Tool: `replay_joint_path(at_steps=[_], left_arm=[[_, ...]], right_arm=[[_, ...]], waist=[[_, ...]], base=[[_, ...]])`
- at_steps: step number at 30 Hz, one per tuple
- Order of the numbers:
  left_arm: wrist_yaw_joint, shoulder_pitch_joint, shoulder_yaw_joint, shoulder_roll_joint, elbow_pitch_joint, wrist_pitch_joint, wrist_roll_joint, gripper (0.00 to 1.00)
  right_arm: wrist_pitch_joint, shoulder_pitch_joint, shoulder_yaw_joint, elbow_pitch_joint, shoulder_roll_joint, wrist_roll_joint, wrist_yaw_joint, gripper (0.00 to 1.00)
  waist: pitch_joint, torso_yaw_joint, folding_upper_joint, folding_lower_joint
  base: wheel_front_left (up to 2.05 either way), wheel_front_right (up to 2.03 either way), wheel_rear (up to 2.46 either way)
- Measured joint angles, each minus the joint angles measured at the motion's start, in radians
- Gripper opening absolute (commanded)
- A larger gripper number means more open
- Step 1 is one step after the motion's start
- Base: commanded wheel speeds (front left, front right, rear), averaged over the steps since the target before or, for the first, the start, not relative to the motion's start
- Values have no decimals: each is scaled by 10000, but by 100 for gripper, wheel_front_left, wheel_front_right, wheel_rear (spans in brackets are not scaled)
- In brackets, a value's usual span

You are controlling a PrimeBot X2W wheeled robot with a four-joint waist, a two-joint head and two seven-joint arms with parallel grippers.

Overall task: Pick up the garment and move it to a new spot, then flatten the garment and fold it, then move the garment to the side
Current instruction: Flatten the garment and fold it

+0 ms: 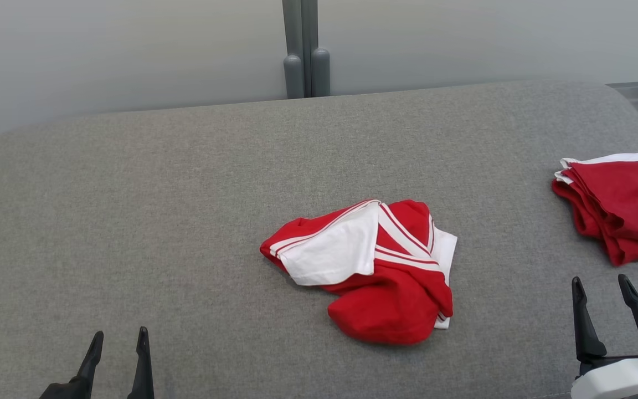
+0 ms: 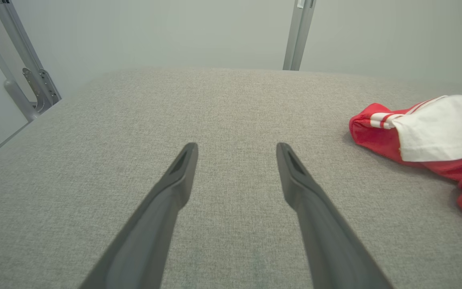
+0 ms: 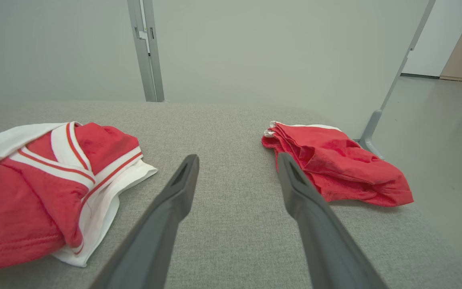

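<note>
Likely a lab or test bay: plain pale partition panels [image 3: 255, 48] on grey metal posts [image 1: 306, 50], a grey fabric-covered surface [image 1: 130, 221], a bare smooth floor [image 3: 447, 132] beside it.

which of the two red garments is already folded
The folded garment at the right edge, stacked in layers; the striped garment in the middle lies crumpled.

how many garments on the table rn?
2. A crumpled red-and-white garment in the middle of the table; a folded red pile near its right edge, possibly more than one piece.
</note>
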State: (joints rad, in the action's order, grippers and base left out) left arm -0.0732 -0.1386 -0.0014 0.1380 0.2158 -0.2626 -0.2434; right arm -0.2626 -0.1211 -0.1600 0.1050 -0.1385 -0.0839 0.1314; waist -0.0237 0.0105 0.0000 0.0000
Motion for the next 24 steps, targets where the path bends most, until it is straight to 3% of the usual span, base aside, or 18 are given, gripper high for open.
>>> replay_joint_path(at_steps=[7, 11, 14, 20, 24], left_arm=[[-198, 36, 224, -272, -8, 2, 456, 100], [-190, 406, -150, -430, -357, -2, 974, 100], [-192, 915, -869, -677, -535, 25, 1103, 100], [-157, 2162, -2857, -855, -497, 1367, 968, 100], [383, 2990, -4420, -886, -238, 2288, 130, 100]], right_arm=[[0, 20, 29, 13, 10, 2, 0, 100], [0, 69, 69, -2, -52, 0, 2, 100], [0, 194, 121, -71, -173, -4, 2, 100], [0, 548, 230, -180, -209, -25, 0, 100], [0, 732, 372, -207, -98, -59, 2, 100]], waist=[[-23, 18, 0, 0], [-141, 40, 0, 0], [-267, 80, 0, 0], [-557, 335, 0, 0], [-731, 610, 0, 0]], base=[[0, 0, 0], [0, 0, 0], [0, 0, 0], [0, 0, 0], [0, 0, 0]])
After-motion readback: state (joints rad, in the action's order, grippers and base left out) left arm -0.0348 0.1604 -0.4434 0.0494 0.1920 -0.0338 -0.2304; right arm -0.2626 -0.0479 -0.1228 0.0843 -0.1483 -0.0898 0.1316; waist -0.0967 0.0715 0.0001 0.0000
